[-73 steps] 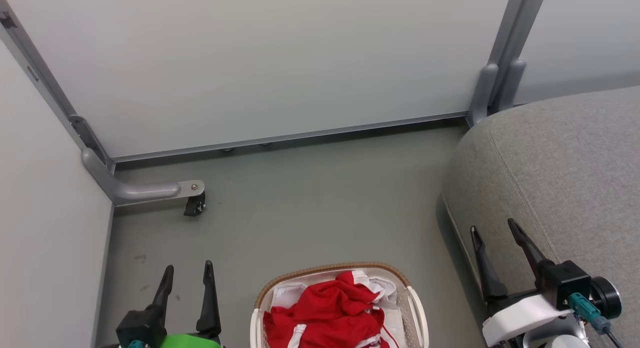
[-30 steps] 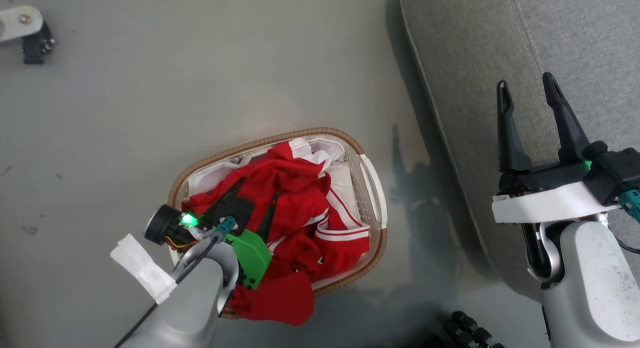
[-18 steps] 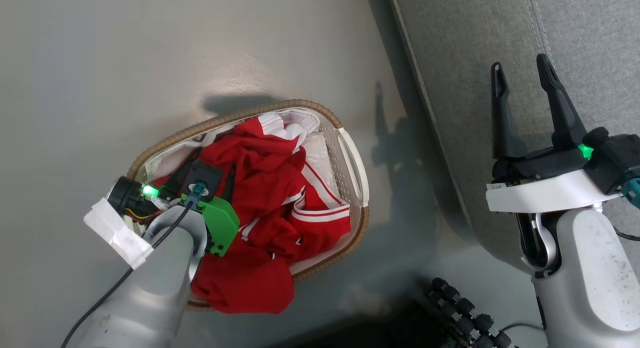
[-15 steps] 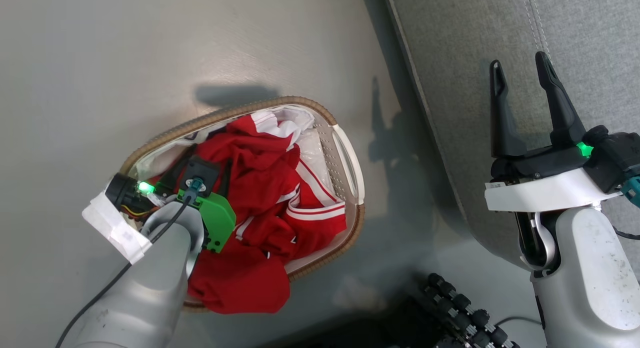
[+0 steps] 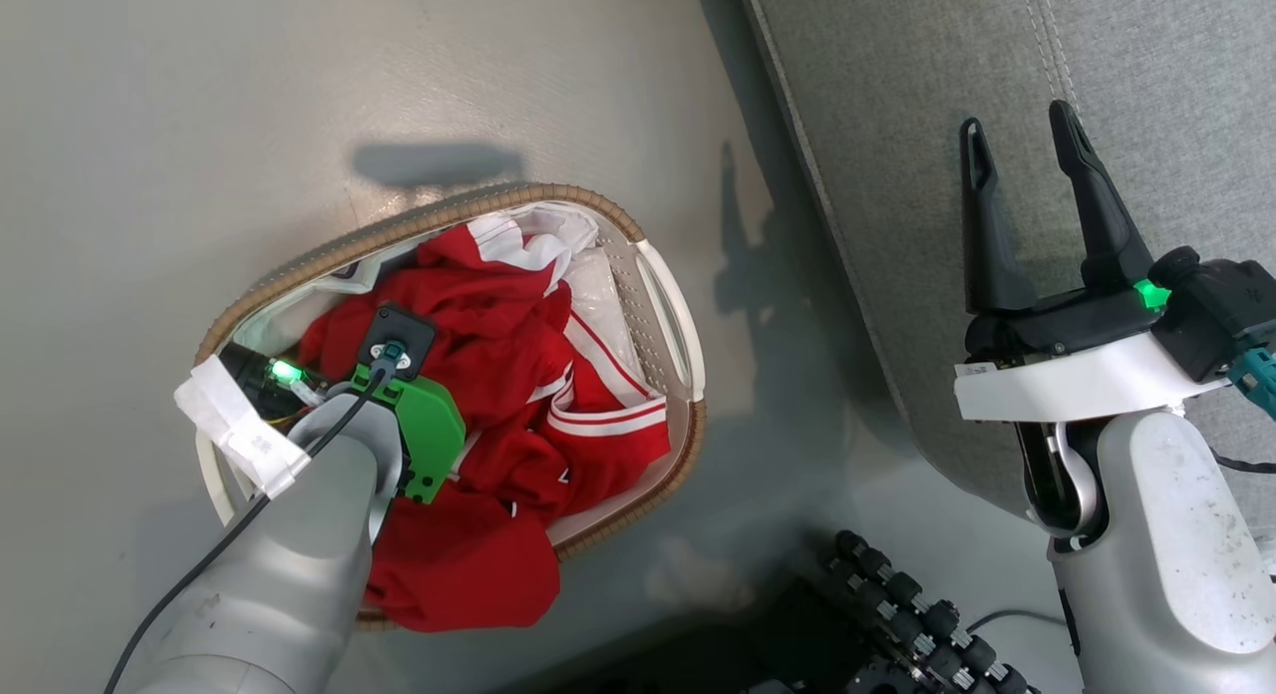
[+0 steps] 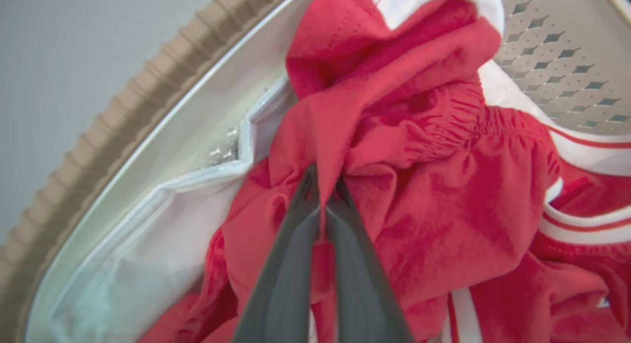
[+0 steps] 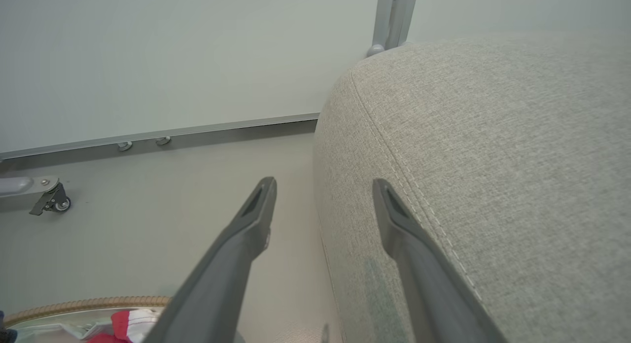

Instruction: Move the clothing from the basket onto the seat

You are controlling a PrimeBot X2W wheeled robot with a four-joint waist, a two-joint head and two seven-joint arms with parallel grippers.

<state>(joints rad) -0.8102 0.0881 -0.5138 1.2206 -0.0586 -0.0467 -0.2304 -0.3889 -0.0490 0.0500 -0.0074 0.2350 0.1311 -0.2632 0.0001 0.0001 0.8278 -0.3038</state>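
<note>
The red clothing point(image 5: 518, 395) with white stripes lies heaped in the white basket point(image 5: 670, 305) with a brown woven rim, on the floor left of the grey seat point(image 5: 1126, 66). One red piece hangs over the basket's near rim. My left arm reaches down into the basket. In the left wrist view my left gripper point(image 6: 323, 188) is shut on a pinched fold of the red clothing point(image 6: 443, 160), next to the white liner point(image 6: 148, 234). My right gripper point(image 5: 1012, 141) stands open over the seat's edge, holding nothing, as the right wrist view's gripper point(image 7: 323, 195) confirms.
A dark segmented part of my base point(image 5: 907, 614) lies on the floor below the basket. White partition walls point(image 7: 172, 52) and a caster foot point(image 7: 49, 200) stand beyond. Grey floor point(image 5: 199, 96) spreads left of the seat.
The head camera tilted down from the wall to the basket. My left arm went into the basket and its fingers sank into the red clothing. The right gripper stayed open.
</note>
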